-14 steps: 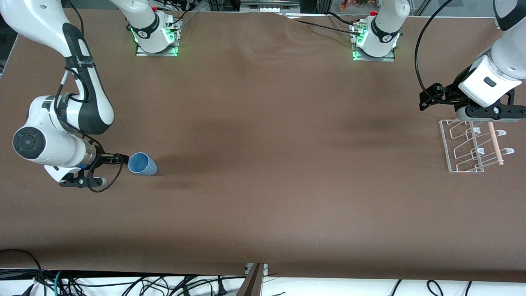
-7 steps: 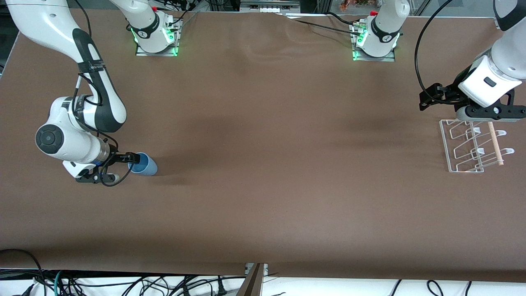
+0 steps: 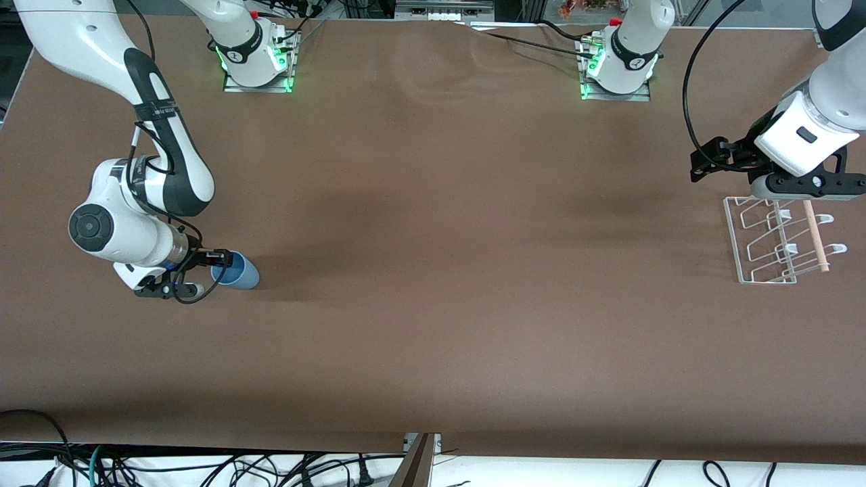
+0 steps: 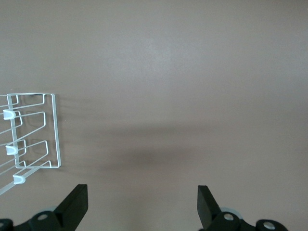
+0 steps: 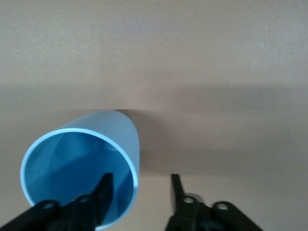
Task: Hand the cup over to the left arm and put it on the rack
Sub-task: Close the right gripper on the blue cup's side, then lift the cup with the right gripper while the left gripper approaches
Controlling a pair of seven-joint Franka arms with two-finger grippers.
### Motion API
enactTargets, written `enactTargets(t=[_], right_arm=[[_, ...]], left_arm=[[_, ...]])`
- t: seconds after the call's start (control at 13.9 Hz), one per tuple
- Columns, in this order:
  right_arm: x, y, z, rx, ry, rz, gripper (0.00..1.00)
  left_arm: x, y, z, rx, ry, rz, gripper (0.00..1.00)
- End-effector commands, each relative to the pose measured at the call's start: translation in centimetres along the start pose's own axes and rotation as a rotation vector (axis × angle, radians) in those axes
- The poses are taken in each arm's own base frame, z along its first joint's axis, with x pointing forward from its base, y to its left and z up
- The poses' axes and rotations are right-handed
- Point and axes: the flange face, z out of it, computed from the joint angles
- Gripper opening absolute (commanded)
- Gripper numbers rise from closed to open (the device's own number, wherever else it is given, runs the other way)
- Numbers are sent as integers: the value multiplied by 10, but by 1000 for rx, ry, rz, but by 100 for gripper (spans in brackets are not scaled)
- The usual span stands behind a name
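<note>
The light-blue cup (image 3: pixel 241 273) lies on its side near the right arm's end of the table, with its mouth facing my right gripper (image 3: pixel 222 262). In the right wrist view the cup (image 5: pixel 82 159) shows its hollow inside. My right gripper (image 5: pixel 140 180) straddles the cup's rim, one finger inside the mouth and the other outside. The jaws are open, and a gap remains between the outer finger and the cup wall. The rack (image 3: pixel 778 243) stands at the left arm's end. My left gripper (image 3: pixel 808 187) hangs open high above bare table beside the rack. Nothing is between the left gripper's (image 4: pixel 140 192) fingers, beside the rack (image 4: pixel 53 130).
A light wooden dowel (image 3: pixel 815 237) lies across the rack. The two arm bases (image 3: pixel 257 61) (image 3: pixel 616 67) stand along the table edge farthest from the front camera. Brown tabletop (image 3: pixel 460 270) stretches between cup and rack.
My right gripper has slid toward the cup, one finger has entered its mouth, and the jaws have narrowed. The left arm has not moved.
</note>
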Motion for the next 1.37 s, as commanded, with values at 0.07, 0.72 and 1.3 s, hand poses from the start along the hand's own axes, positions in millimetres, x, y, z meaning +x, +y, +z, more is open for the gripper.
enactTargets(t=[0.07,0.72,1.3], right_arm=[[-3,-5,-7,14,12,2,0],[21,-65,-57,271,95,66,0],[22,-240,-117,604,1,327,0]], left_arm=[[-3,0,-7,-9,0,13,100],[-3,1,-7,-9,0,13,100],[2,5,12,-5,-58,22,100]])
